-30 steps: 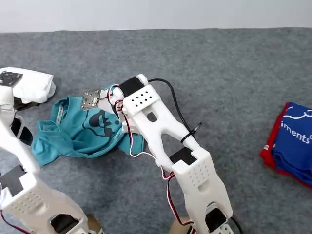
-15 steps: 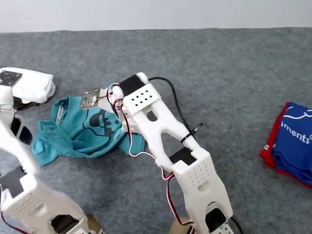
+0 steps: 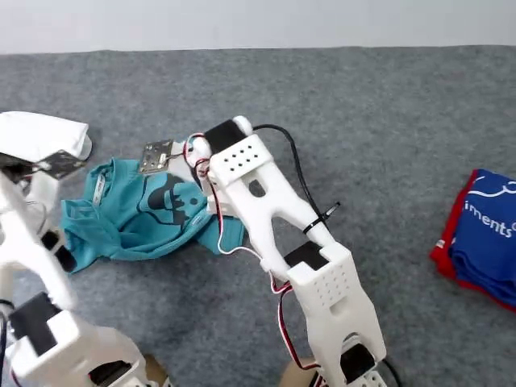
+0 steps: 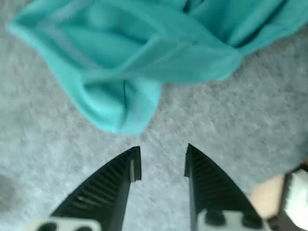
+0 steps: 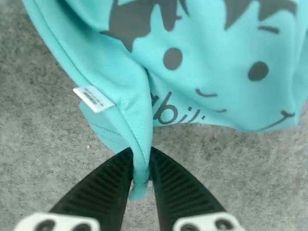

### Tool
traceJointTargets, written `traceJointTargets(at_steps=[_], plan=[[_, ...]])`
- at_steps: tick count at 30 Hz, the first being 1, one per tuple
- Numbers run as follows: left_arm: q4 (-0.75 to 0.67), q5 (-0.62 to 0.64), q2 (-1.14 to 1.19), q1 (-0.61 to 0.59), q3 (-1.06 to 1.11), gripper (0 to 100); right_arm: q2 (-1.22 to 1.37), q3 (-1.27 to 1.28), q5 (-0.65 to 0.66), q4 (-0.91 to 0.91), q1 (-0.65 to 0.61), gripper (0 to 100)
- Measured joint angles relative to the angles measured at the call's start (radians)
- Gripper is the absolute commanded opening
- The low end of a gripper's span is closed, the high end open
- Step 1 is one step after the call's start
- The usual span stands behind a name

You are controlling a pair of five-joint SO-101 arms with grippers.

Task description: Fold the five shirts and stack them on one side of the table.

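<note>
On table [image 3: 363, 121]: loose shirt [image 3: 133, 218] mid-L, 2nd shirt [image 3: 44, 137] behind-L, folded stack [image 3: 484, 234] far R

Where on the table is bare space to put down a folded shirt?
The widest bare patch lies between the right arm and the folded stack. The far strip behind the teal shirt is free too. It is crowded around the teal shirt, the white shirt and both arms.

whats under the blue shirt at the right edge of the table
A red shirt lies under the blue shirt, its edge sticking out toward the table's middle. The blue one covers the rest, so anything else in the stack is hidden.
</note>
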Motion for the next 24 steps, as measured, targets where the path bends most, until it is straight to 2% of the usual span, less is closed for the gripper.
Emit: traceJointTargets(at_steps=[5,13,18,24], plan=[[-0.095,0.025,0.057,0.043,-0.011,17,0.000,0.000,-0.015,0.000,0.035,1.0],[-0.135,0.127,0.068,0.169,-0.074,17,0.000,0.000,-0.057,0.000,0.069,1.0],[-0.143,0.147,0.068,0.238,-0.080,17,0.000,0.000,-0.078,0.003,0.112,1.1],[-0.143,0.150,0.068,0.249,-0.083,17,0.000,-0.002,-0.086,0.028,0.187,1.1]])
